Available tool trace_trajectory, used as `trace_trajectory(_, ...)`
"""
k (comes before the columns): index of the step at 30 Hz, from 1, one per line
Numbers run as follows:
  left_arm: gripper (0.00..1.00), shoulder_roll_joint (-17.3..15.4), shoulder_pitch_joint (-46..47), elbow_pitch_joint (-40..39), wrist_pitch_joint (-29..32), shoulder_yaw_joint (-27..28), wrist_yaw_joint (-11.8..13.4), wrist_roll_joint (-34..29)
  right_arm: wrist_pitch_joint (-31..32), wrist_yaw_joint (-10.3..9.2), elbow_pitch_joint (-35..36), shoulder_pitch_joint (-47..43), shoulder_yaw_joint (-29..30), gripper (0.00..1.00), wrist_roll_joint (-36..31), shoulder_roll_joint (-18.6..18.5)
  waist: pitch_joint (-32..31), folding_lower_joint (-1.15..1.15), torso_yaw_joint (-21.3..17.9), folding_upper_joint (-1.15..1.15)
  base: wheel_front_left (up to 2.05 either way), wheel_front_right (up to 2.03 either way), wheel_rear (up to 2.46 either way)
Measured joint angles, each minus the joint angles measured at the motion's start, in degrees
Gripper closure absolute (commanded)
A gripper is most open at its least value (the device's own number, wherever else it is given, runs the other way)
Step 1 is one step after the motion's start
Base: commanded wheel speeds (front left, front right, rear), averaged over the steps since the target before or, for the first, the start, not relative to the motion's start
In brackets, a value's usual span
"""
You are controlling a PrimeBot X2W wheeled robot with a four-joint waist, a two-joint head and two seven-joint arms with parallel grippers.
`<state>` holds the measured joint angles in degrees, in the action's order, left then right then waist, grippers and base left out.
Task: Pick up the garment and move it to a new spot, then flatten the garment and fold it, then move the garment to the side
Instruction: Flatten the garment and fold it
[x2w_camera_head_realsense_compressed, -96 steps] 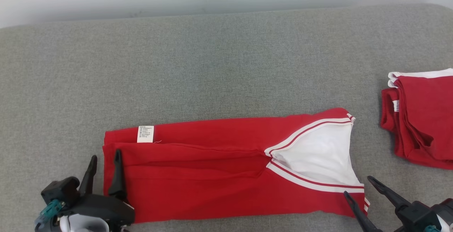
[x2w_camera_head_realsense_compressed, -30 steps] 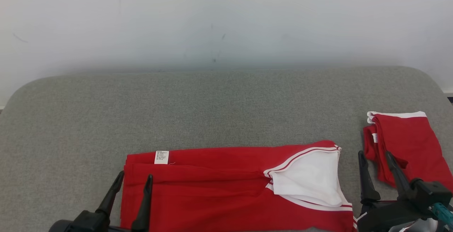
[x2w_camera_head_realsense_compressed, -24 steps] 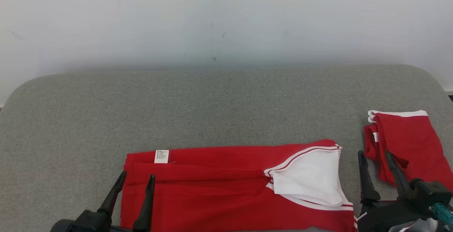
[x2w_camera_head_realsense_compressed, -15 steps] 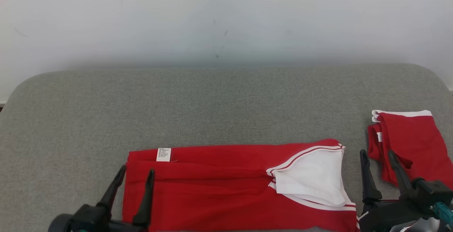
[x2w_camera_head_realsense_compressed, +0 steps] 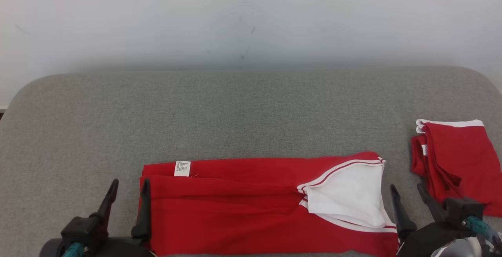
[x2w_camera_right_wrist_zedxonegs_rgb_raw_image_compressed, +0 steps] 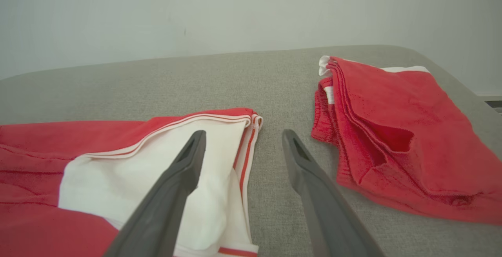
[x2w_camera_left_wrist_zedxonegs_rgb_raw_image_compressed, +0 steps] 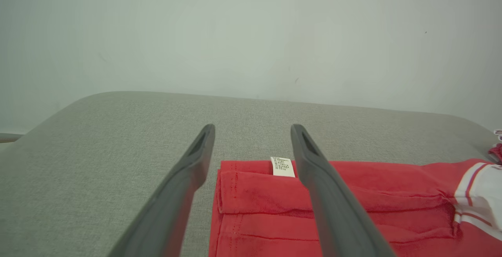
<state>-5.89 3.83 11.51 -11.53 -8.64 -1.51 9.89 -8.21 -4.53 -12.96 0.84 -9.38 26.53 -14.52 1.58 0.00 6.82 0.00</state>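
Observation:
The garment (x2w_camera_head_realsense_compressed: 243, 210) is red with a white panel (x2w_camera_head_realsense_compressed: 349, 194) and lies as a long folded band on the grey cushion (x2w_camera_head_realsense_compressed: 251, 112), a white label (x2w_camera_head_realsense_compressed: 182, 168) at its far left corner. My left gripper (x2w_camera_head_realsense_compressed: 130, 184) is open at the garment's left end, with one finger above the cloth edge and the other over bare cushion. In the left wrist view the left gripper (x2w_camera_left_wrist_zedxonegs_rgb_raw_image_compressed: 253, 128) straddles that edge of the garment (x2w_camera_left_wrist_zedxonegs_rgb_raw_image_compressed: 259, 202). My right gripper (x2w_camera_head_realsense_compressed: 406, 188) is open just beyond the right end. In the right wrist view the right gripper (x2w_camera_right_wrist_zedxonegs_rgb_raw_image_compressed: 244, 133) has its left finger above the white panel (x2w_camera_right_wrist_zedxonegs_rgb_raw_image_compressed: 129, 170).
A second red garment (x2w_camera_head_realsense_compressed: 459, 159), folded small, lies at the cushion's right edge, close to my right gripper; the right wrist view shows this folded garment (x2w_camera_right_wrist_zedxonegs_rgb_raw_image_compressed: 392, 123) too. A pale wall (x2w_camera_head_realsense_compressed: 251, 13) rises behind the cushion. Bare cushion stretches behind and left of the band.
My left gripper has shifted left, from over the garment's end to astride its edge. My right gripper has drawn back toward the near edge. The garment has not moved.

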Motion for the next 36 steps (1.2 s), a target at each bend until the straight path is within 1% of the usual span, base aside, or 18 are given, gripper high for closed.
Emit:
trace_trajectory(3,0.00,0.47,0.01,0.20,0.29,-1.04,0.00,-0.01,4.97,0.75,-2.52,1.05,-0.58,0.00,0.71,-1.70,0.33,0.00,0.40,0.00,0.00,0.00,0.00)
trace_trajectory(5,0.00,0.77,0.12,0.19,0.44,-1.82,-0.01,-0.01,7.77,0.77,-3.43,1.68,-1.18,0.00,0.70,-2.43,0.60,0.00,0.76,0.00,0.00,0.00,0.00)
trace_trajectory(12,0.00,1.49,1.20,0.32,0.74,-3.41,-0.05,-0.01,13.49,0.67,-5.17,5.11,-1.36,0.00,0.76,-3.52,2.34,0.00,2.16,0.00,0.00,0.00,0.00)
trace_trajectory(16,0.00,1.58,1.55,0.80,0.74,-3.41,-0.04,0.13,16.24,0.49,-6.68,7.00,-1.81,0.00,0.85,-3.31,3.30,0.00,2.75,0.00,0.00,0.00,0.00)
trace_trajectory(24,0.00,1.76,2.59,0.94,0.74,-3.69,-0.08,0.82,22.01,0.42,-8.17,8.01,-2.82,0.00,1.74,-2.61,4.75,0.00,3.21,0.00,0.00,0.00,0.00)
trace_trajectory(28,0.00,1.79,2.68,1.29,0.73,-3.75,-0.10,0.85,24.47,-0.03,-8.51,8.08,-3.08,0.00,2.14,-2.41,4.94,0.00,3.39,0.00,0.00,0.00,0.00)
trace_trajectory(36,0.00,1.85,2.76,1.57,0.64,-3.75,-0.40,1.24,27.48,-0.29,-8.46,9.50,-3.12,0.00,2.22,-2.37,5.37,0.00,3.27,0.00,0.00,0.00,0.00)
